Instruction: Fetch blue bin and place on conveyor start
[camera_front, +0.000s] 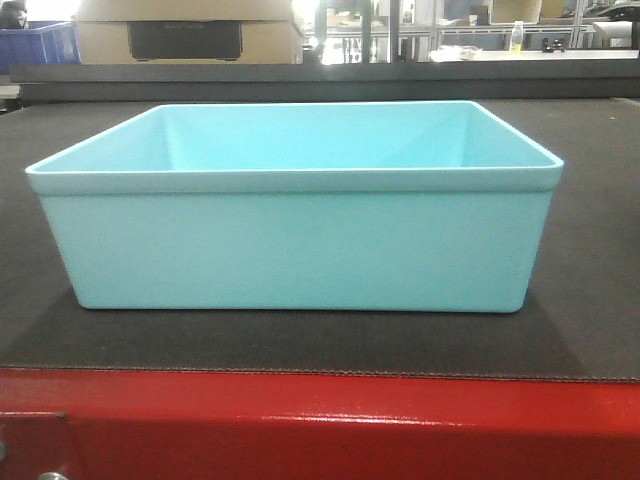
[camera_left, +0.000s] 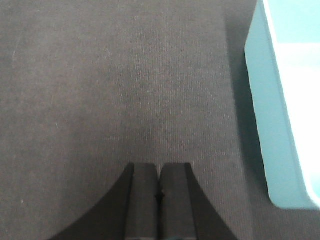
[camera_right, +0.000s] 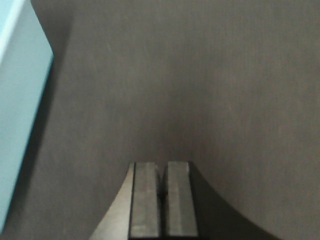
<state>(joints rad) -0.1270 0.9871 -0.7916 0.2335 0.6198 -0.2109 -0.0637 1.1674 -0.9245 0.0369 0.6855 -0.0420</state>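
The blue bin (camera_front: 295, 240) is a pale turquoise tub. It stands upright and empty on the dark belt of the conveyor start (camera_front: 590, 250), just behind the red frame (camera_front: 320, 425). My left gripper (camera_left: 159, 167) is shut and empty over the belt, to the left of the bin's wall (camera_left: 272, 115) and apart from it. My right gripper (camera_right: 161, 165) is shut and empty over the belt, to the right of the bin's wall (camera_right: 20, 110) and apart from it. Neither gripper shows in the front view.
Dark belt stretches on both sides of the bin and behind it. Beyond the belt stand a cardboard box (camera_front: 185, 30), a dark blue crate (camera_front: 35, 45) at far left and tables (camera_front: 520, 45) at far right.
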